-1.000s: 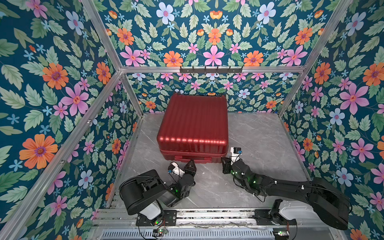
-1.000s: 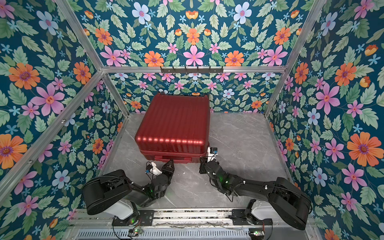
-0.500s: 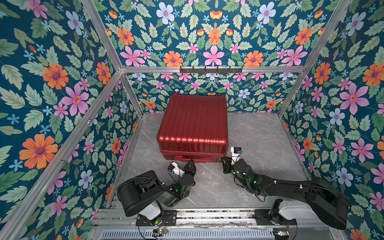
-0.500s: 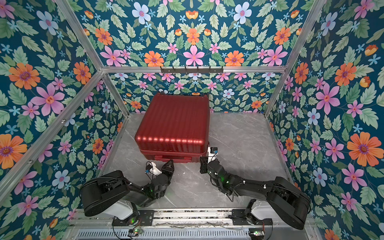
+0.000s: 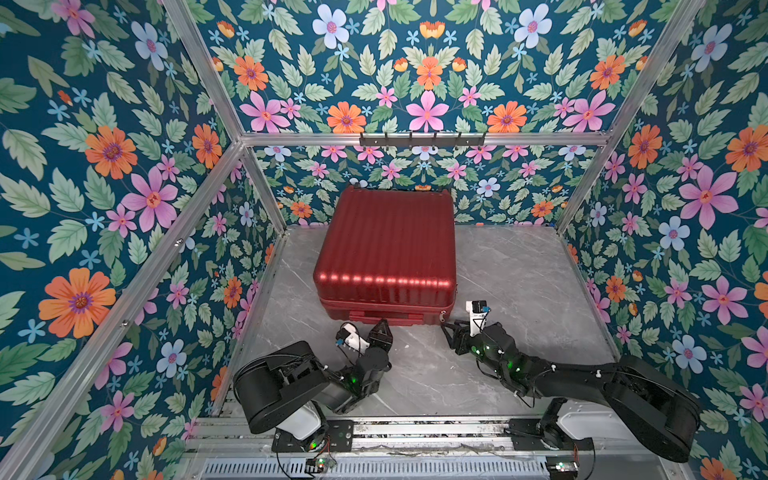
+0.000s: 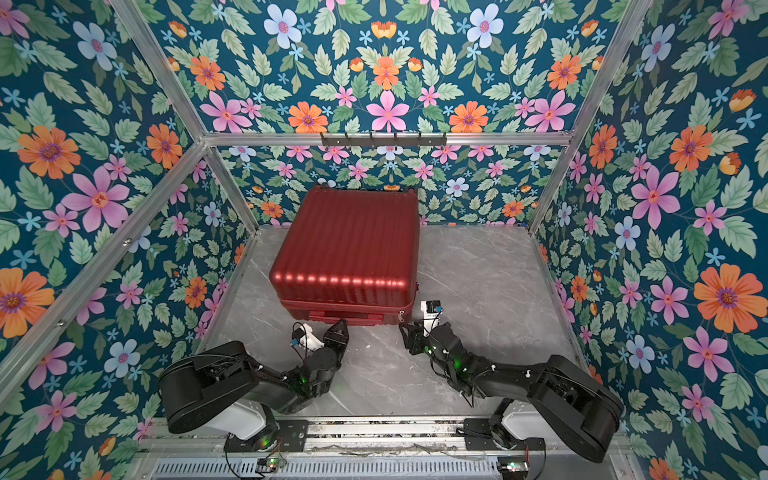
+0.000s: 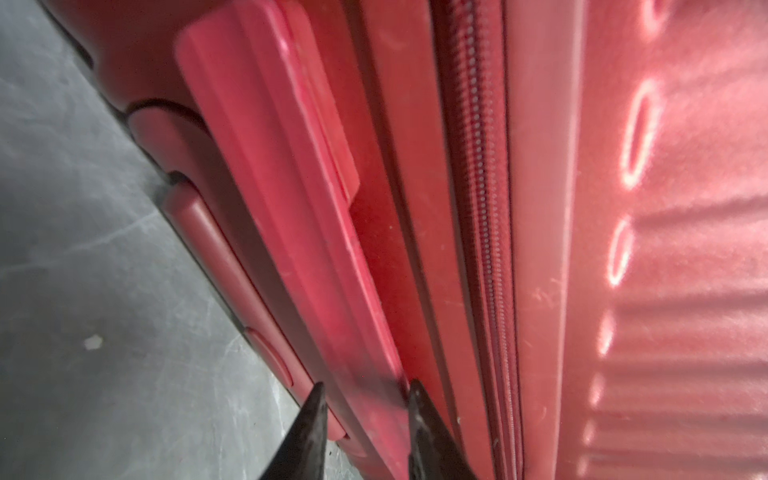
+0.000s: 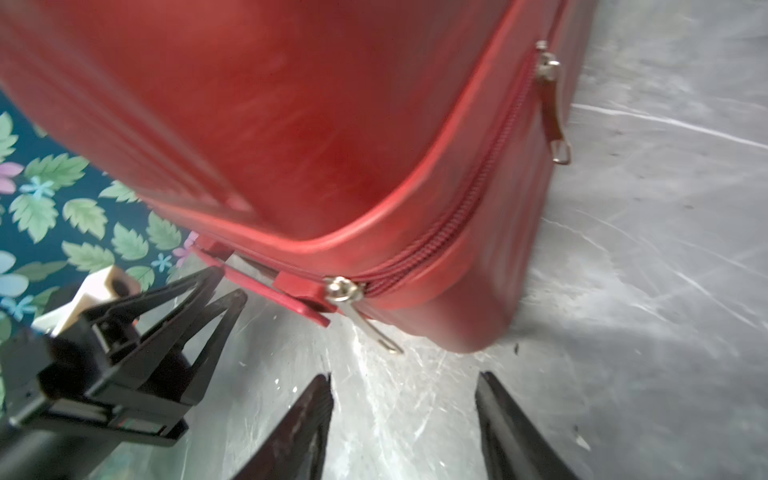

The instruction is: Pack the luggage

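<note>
- The suitcase (image 5: 386,245) is lying flat and closed in the middle of both top views. It is resting on the grey table (image 5: 519,270) with its far edge close to the flowered back wall, so nothing inside is showing.
- The left gripper (image 7: 365,395) is pinching the carry handle (image 7: 291,187) at the bottom centre of the left wrist view, one fingertip on each side of the bar. It is probably bracing the case so it isn't sliding on the smooth top.
- The right gripper (image 8: 403,380) is hovering low at the bottom middle of the right wrist view with its jaws apart and nothing between them. It is pointing at the zipper pull (image 8: 370,326) just ahead, and I judge it is lining up on that tab.
- A second pull (image 8: 552,112) is dangling at the upper right of that view.
- The shell is looking hard, ribbed and glossy, catching a row of light spots.
- The handle is showing as a smooth moulded plastic bar.
- The zipper (image 7: 482,208) is running as fine, tight teeth along the seam.
- The pulls are looking thin, flat and metallic — easy to fumble.
- The table is looking like polished, marbled stone.
</note>
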You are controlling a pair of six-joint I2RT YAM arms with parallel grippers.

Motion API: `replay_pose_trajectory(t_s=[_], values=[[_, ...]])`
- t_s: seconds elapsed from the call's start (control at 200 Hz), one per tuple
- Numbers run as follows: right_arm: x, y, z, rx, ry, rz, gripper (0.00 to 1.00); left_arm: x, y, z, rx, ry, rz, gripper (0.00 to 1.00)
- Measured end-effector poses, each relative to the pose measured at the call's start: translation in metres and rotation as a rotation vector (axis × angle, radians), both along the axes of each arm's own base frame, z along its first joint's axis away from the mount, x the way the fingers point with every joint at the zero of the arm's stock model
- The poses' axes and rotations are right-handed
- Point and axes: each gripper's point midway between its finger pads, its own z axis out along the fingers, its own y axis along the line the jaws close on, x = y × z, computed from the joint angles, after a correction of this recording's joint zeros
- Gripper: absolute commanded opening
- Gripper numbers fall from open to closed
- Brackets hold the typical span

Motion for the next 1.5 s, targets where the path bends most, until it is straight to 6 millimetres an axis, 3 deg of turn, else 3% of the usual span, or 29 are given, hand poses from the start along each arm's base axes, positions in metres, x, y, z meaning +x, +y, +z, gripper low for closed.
replay_pose_trajectory(t_s=[0.285, 0.705, 1.31, 1.5], values=[[0.004, 0.013, 0.001, 0.027, -0.033, 0.06, 0.55, 0.002, -0.003, 0.0, 0.009, 0.003, -0.001, 0.33], [0.008, 0.023, 0.009, 0.132, -0.04, 0.086, 0.39, 0.001, -0.002, 0.001, 0.011, 0.004, -0.002, 0.33], [0.013, 0.032, -0.001, 0.196, 0.009, 0.103, 0.39, 0.0, 0.0, 0.0, 0.012, 0.005, -0.001, 0.33], [0.015, 0.033, 0.005, 0.225, -0.004, 0.101, 0.3, 0.0, 0.0, 0.001, 0.015, 0.007, -0.001, 0.33]])
